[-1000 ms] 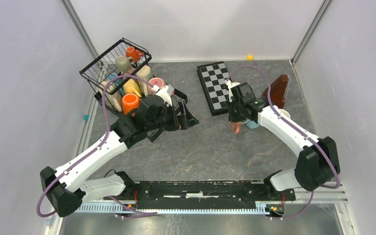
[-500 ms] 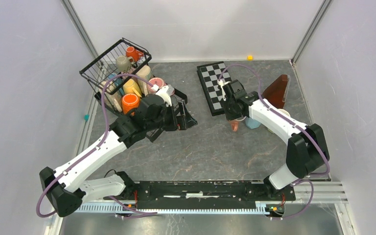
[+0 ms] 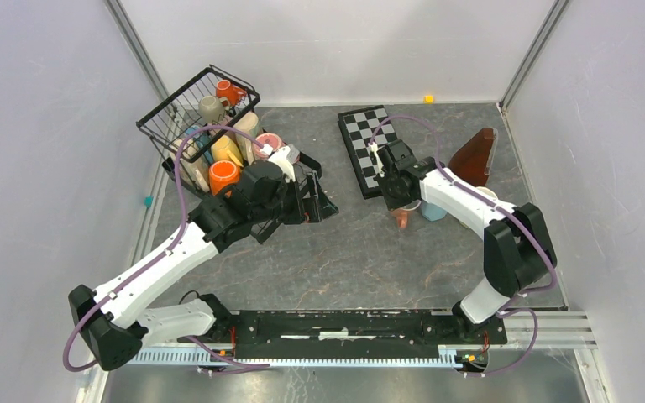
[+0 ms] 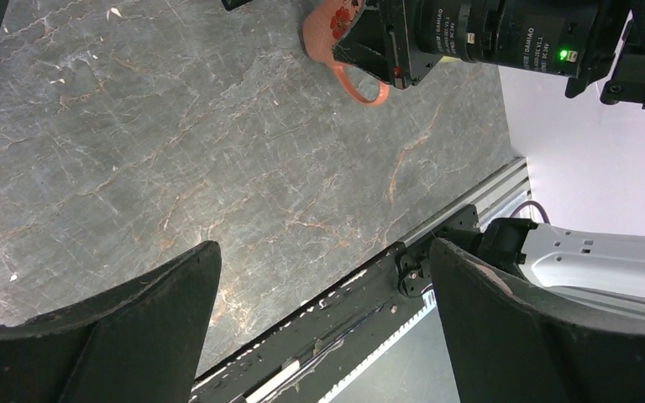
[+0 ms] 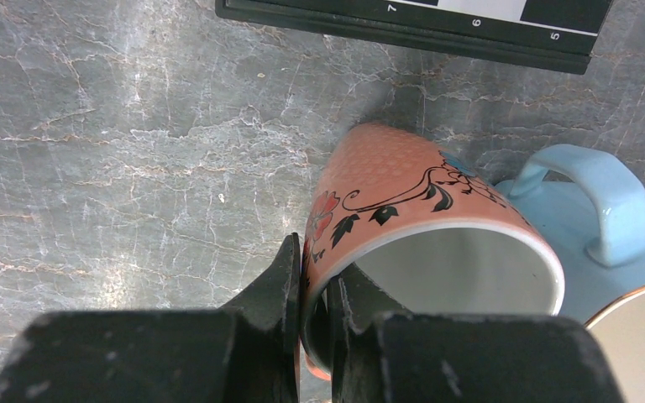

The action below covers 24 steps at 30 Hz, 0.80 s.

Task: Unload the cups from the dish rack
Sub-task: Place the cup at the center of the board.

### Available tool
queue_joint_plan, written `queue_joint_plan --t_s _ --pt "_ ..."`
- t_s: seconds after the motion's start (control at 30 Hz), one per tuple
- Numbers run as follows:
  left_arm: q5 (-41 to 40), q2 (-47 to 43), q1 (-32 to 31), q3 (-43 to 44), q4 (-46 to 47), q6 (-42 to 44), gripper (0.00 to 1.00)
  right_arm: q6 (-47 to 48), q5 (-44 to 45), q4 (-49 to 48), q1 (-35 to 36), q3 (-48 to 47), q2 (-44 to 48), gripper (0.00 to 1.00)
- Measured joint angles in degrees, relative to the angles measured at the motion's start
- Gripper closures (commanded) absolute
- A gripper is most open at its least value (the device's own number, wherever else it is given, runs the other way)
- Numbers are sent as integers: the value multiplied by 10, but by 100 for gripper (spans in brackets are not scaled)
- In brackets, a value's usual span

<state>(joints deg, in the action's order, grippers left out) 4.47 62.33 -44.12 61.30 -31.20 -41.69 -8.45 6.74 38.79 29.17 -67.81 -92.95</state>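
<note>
The pink mug (image 5: 403, 176) is clamped by its rim in the right gripper (image 5: 315, 290), one finger inside and one outside. It is held tilted, mouth toward the wrist and base down by the table, just beside the blue mug (image 5: 605, 218) and near the checkerboard (image 5: 420, 21). The left gripper (image 4: 323, 250) is held wide apart, nearer the rack (image 3: 193, 109), where cups (image 3: 223, 176) are left
</note>
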Motion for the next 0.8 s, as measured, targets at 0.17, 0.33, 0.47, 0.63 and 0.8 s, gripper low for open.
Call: queue_joint_plan --t_s 0.17,0.33,0.47,0.63,0.8 --pt "0 3 0 3 0 0 0 3 0 0 0 0 -8 93" --pt "0 6 0 4 0 0 0 4 0 0 1 0 -12 84" --pt "0 9 0 6 0 0 0 7 1 0 2 0 -12 71" --pt "0 9 0 7 -1 0 0 11 10 -1 4 0 -12 61" --pt "-4 9 0 8 -4 0 0 11 11 0 8 -2 -12 54"
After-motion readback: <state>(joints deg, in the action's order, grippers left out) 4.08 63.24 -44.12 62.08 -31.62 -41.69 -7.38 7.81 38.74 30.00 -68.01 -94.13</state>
